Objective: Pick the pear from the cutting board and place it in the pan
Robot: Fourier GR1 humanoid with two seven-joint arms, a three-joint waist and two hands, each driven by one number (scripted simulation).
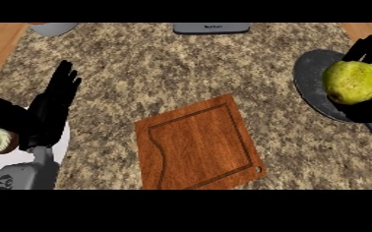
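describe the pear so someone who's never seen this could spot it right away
On the speckled counter, look past the wooden cutting board to the dark grey pan at the right edge. The pear is over that pan, with the right hand curled round it. It is rounded and yellow-green, bright against the dark pan and black hand.

counter (181,69): speckled beige granite | wood edging (9,37): far corners

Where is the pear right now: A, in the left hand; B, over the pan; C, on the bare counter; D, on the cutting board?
B: the pear shows over the dark pan at the view's right, held by the right hand; the cutting board is bare.
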